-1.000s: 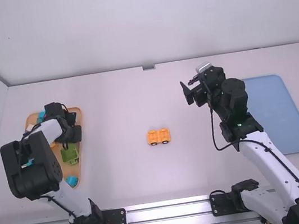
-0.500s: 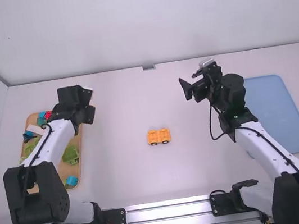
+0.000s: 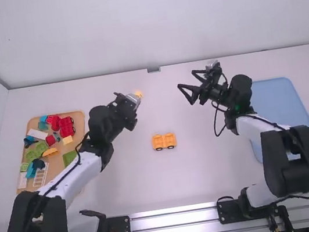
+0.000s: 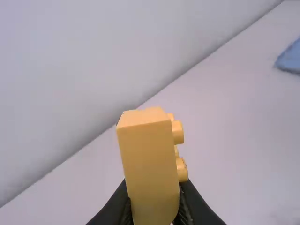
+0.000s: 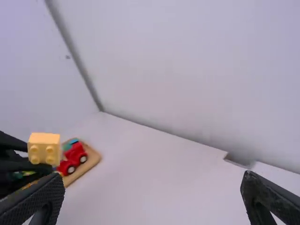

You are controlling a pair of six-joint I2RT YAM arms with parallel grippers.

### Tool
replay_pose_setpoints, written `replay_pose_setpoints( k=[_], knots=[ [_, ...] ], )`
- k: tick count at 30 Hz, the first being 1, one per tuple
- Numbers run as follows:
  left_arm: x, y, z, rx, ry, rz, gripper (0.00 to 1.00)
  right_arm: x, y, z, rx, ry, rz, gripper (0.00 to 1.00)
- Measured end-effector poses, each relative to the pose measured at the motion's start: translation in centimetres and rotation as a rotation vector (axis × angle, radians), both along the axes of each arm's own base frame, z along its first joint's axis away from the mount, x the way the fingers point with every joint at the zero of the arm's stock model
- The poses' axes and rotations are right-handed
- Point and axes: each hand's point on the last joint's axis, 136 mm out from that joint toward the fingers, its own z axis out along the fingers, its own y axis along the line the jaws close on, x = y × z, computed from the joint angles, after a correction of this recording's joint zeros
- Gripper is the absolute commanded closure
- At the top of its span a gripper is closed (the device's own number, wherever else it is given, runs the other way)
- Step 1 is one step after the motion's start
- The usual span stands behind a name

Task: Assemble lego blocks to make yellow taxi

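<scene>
Two pairs of jaws: left jaws pinch a yellow block [image 4: 150,164], upper middle of the high view; right jaws stand spread. Below, near centre, lies the wheeled base [image 3: 164,141]. Apparent step: block delivery; next, studs [image 4: 178,133] turned upward, then seating.

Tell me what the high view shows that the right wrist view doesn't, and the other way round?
High view: a yellow-orange wheeled toy base on the table, a flat light-blue tray and a white ladder-shaped piece.

Right wrist view: four round studs facing that camera on the small yellow plastic block.

Both: that block in the left gripper, red wheeled toy pieces on the tan tray, and the right gripper, open.
</scene>
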Motion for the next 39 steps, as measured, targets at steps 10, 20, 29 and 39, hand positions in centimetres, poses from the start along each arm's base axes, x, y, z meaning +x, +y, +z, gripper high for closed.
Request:
replay_pose_setpoints(
  k=[10, 20, 29, 39],
  knots=[
    [-1.3, -1.8, -0.4, -0.132, 0.038, -0.017, 0.98, -3.1, 6.8, -0.8, 0.031, -0.023, 0.23, 0.01],
    [-1.2, -3.9, -0.2, -0.207, 0.024, -0.082, 0.98, -4.8, 10.3, -0.7, 0.034, -0.024, 0.284, 0.03],
    [-2.1, -6.0, 0.0, -0.215, 0.011, -0.147, 0.98, -4.5, 10.6, -0.7, 0.036, -0.022, 0.26, 0.24],
    [-2.6, -7.0, 0.4, -0.221, 0.0, -0.177, 0.98, -4.3, 10.7, -0.7, 0.038, -0.02, 0.24, 0.38]
  ],
)
